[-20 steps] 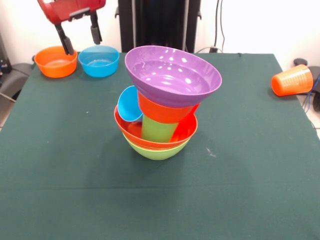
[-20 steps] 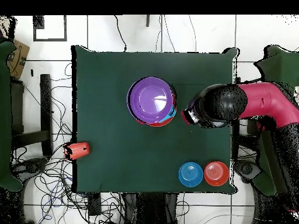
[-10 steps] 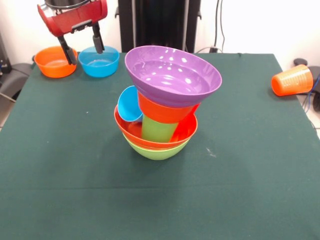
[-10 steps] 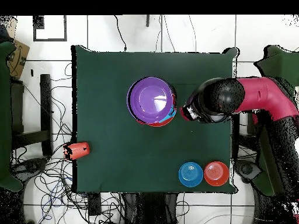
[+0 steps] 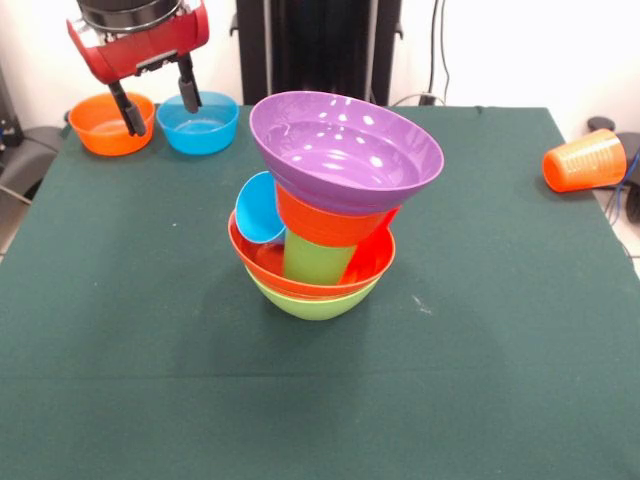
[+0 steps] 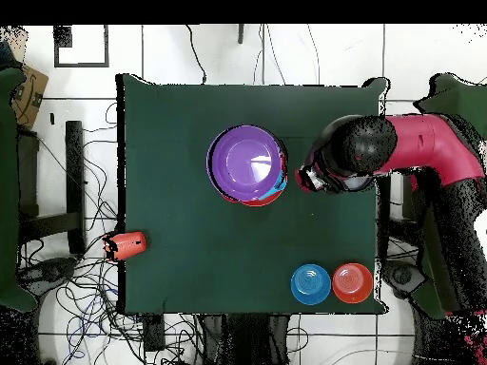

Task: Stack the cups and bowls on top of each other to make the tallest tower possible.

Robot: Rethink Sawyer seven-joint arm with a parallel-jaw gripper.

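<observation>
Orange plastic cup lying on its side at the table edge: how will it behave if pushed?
The tapered orange plastic cup would likely roll in a curve, being tapered and on its side. It probably slides easily, looking light. It could drop off the green table, lying at its edge.

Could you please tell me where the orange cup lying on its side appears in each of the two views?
Front view: the orange cup lies on its side at the table's right edge, near the far corner.
Overhead view: the same cup lies at the table's left edge, towards the bottom.
Shared landmark: the purple bowl topping the tower, near the table's middle in both views.
</observation>
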